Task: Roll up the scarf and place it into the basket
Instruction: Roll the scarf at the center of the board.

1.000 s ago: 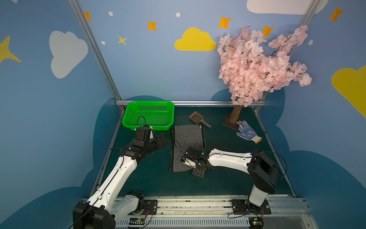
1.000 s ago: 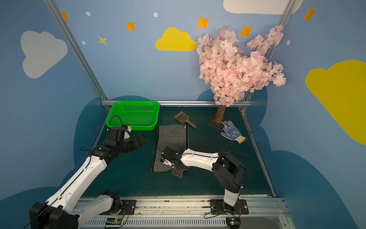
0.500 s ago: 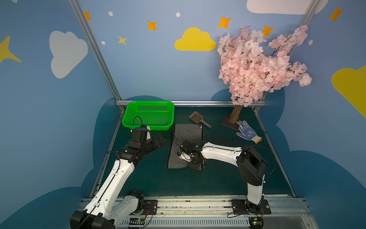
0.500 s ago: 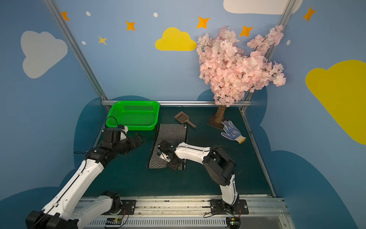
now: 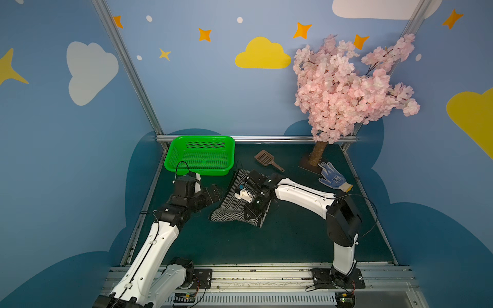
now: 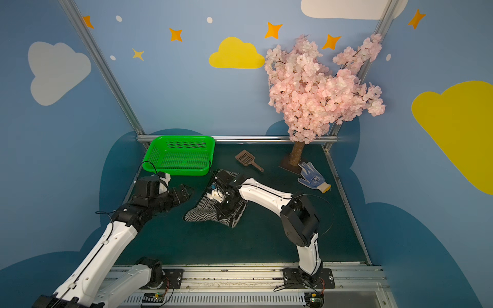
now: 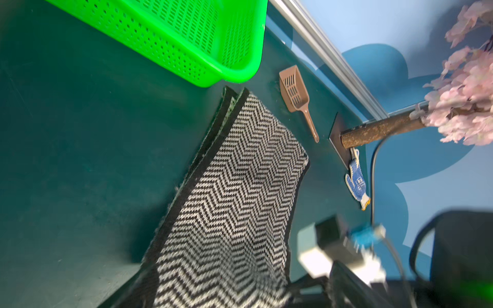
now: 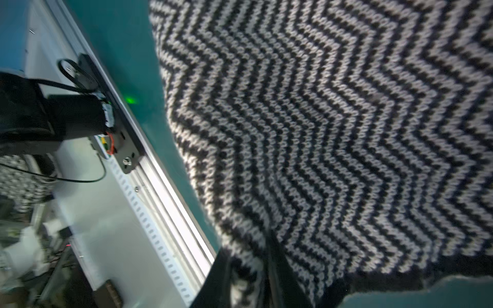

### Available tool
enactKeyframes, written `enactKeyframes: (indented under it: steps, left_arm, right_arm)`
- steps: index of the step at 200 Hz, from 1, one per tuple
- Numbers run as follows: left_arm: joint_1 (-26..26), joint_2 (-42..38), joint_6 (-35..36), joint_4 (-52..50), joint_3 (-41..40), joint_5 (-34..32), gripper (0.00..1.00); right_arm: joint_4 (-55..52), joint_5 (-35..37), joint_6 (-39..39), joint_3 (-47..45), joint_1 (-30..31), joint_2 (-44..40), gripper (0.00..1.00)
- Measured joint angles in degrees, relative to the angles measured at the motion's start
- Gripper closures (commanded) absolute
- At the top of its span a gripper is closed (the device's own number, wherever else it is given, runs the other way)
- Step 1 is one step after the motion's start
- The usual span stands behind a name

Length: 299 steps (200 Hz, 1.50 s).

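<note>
right claw [image 5: 254, 212] tight on scarf [image 5: 226, 210]; scoop [image 5: 264, 158], glove [image 5: 332, 177] beyond

Robot lab test cell, dressed as a nursery set. Blue walls [image 5: 200, 93] with clouds and stars, aluminium frame [image 5: 130, 69], fake blossom tree [image 5: 346, 85]. Left arm [image 5: 157, 240] and right arm [image 5: 301, 192] bolted to front rail [image 5: 253, 274].

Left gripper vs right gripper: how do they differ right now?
Grip: the left gripper is open and holds nothing; the right gripper is pinched shut on the scarf at its near edge.
Place: the left gripper hangs beside the scarf, on the side of the basket; the right gripper is over the scarf, which bunches up under it.
Shared: both are black parallel grippers, low over the table.
</note>
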Motion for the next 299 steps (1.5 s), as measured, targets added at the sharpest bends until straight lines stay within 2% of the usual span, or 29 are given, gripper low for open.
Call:
enactKeyframes:
  steps: [30, 58, 93, 129, 156, 235, 299]
  left_arm:
    - [0.0, -3.0, 0.0, 1.5, -3.8, 1.9, 0.0]
    - [-0.2, -3.7, -0.1, 3.5, -6.7, 3.7, 0.01]
    - [-1.8, -5.7, -0.3, 6.3, -10.9, 5.6, 0.14]
    - [-3.2, -12.4, -1.5, 9.5, -16.3, 6.6, 0.16]
    - [-3.8, -13.4, -2.8, 12.4, -19.2, 7.2, 0.16]
    - [-8.5, 0.8, -5.3, 27.3, -18.1, 8.4, 0.17]
    - [-9.4, 13.6, -6.6, 38.4, -17.5, 8.1, 0.17]
  right_arm:
    - [2.9, -7.5, 3.5, -3.9, -5.6, 0.0, 0.84]
    - [6.3, -12.3, 5.8, -6.4, -7.5, 0.8, 0.9]
    - [11.5, -17.1, 9.2, -7.6, -9.6, 4.3, 0.92]
    - [14.8, -19.4, 11.9, -8.4, -13.1, 7.7, 0.92]
    - [15.7, -19.8, 12.7, -9.1, -14.4, 7.9, 0.92]
    - [16.7, -19.8, 12.7, -9.4, -13.3, 7.9, 0.91]
    - [17.0, -19.6, 12.7, -9.2, -13.0, 8.6, 0.88]
